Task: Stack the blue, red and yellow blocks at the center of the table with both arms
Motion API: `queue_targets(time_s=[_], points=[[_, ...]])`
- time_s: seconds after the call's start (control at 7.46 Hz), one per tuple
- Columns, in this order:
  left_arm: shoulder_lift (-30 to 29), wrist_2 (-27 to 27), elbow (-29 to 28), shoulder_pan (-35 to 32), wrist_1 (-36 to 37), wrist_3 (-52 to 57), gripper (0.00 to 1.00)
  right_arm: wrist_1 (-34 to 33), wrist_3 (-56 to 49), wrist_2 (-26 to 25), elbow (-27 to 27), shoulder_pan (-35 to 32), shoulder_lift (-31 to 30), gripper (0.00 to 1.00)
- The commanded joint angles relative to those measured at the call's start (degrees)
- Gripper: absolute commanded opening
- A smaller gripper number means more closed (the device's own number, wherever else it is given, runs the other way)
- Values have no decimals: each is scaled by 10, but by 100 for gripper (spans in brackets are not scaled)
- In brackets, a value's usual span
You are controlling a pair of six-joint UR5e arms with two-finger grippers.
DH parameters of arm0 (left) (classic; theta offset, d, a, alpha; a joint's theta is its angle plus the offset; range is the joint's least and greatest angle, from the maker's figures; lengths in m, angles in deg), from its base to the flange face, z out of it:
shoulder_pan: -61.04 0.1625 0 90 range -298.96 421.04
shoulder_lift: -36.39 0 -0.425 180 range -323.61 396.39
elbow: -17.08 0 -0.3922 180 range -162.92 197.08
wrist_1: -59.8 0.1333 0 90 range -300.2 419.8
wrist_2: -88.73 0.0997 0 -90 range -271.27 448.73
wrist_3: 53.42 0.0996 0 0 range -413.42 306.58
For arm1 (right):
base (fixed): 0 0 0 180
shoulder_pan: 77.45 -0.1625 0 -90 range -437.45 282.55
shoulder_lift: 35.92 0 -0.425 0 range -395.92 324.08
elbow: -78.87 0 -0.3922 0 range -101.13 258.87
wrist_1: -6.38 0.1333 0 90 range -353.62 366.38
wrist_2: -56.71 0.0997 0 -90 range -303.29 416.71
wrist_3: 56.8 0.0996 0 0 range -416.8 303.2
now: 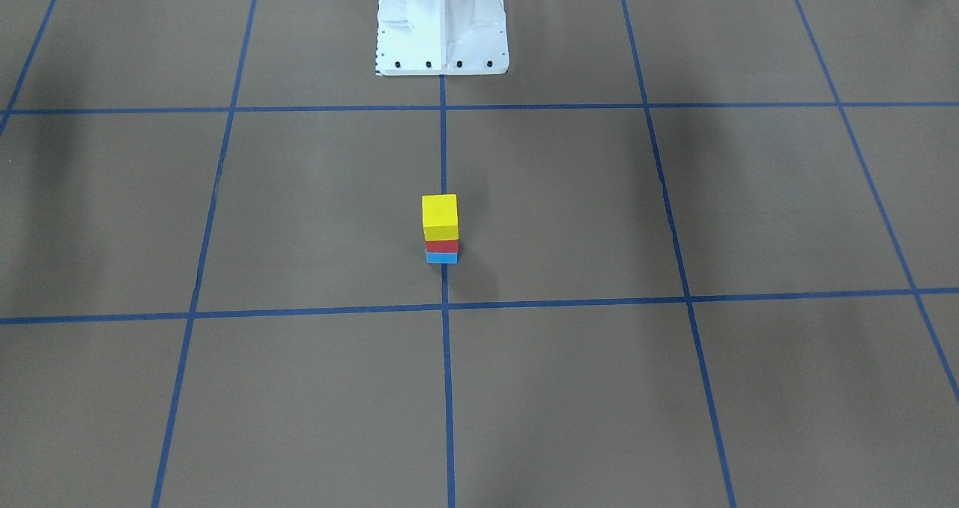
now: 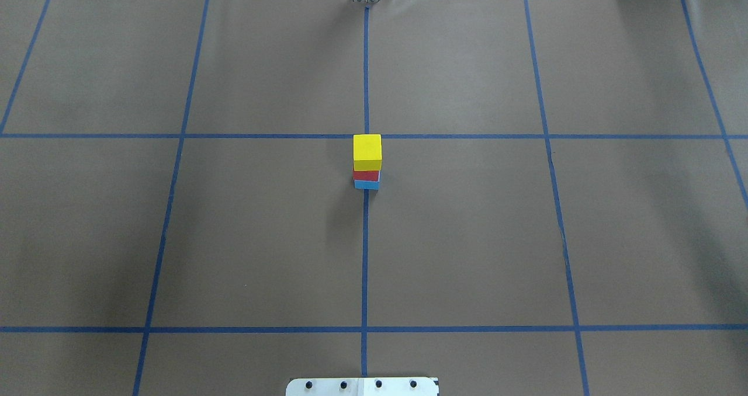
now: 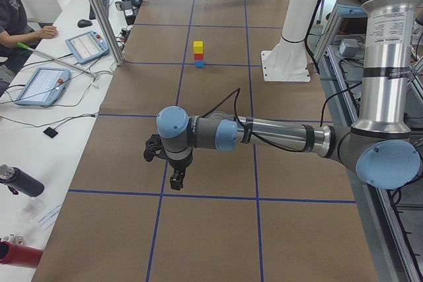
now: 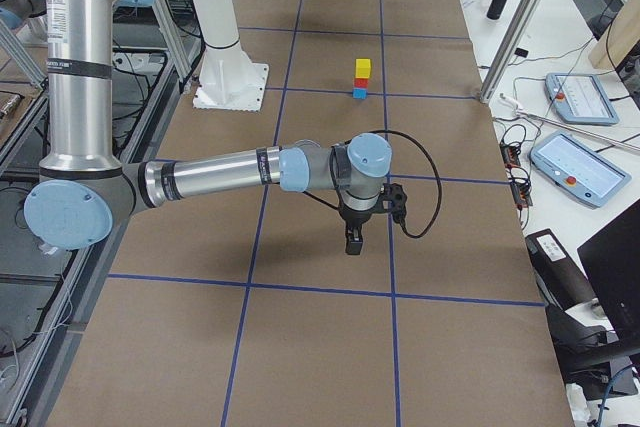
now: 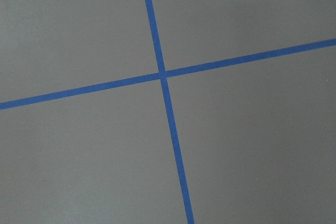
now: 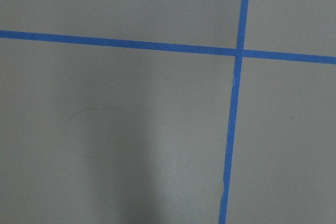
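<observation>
Broadly, the table (image 2: 467,238) is a wide brown surface crossed by a grid of blue tape lines (image 2: 364,256), with the robot's white base (image 1: 442,21) at its edge on the centre line. The left arm (image 3: 277,137) stretches low and level over the end of the table on the robot's left. Its left gripper (image 3: 177,177) points straight down above the surface. It shows only in the side view, so whether its jaws stand wide or narrow cannot be told. The right arm (image 4: 220,175) mirrors this at the opposite end, and the right gripper (image 4: 354,242) likewise hangs pointing down; its jaw state cannot be told either. Neither gripper holds anything visible, and each wrist camera sees only brown surface and a tape crossing. The stack stands well apart from both grippers, at the middle of the table on the centre tape line, straight out from the base. It is three cubes high and upright. The yellow block (image 2: 367,150) is on top, the red block (image 2: 366,175) lies beneath it and the blue block (image 2: 366,184) rests on the table. The sides are nearly flush, with the blue one peeking out very slightly to one side.
</observation>
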Motion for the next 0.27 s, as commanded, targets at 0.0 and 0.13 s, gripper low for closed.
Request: queue_targets(time_s=[0.0, 0.13], points=[[-1, 0, 1, 0, 0, 0, 100, 1, 0, 0, 0, 0, 1, 100], [-3, -1, 2, 0, 0, 0, 100, 1, 0, 1, 0, 0, 1, 100]])
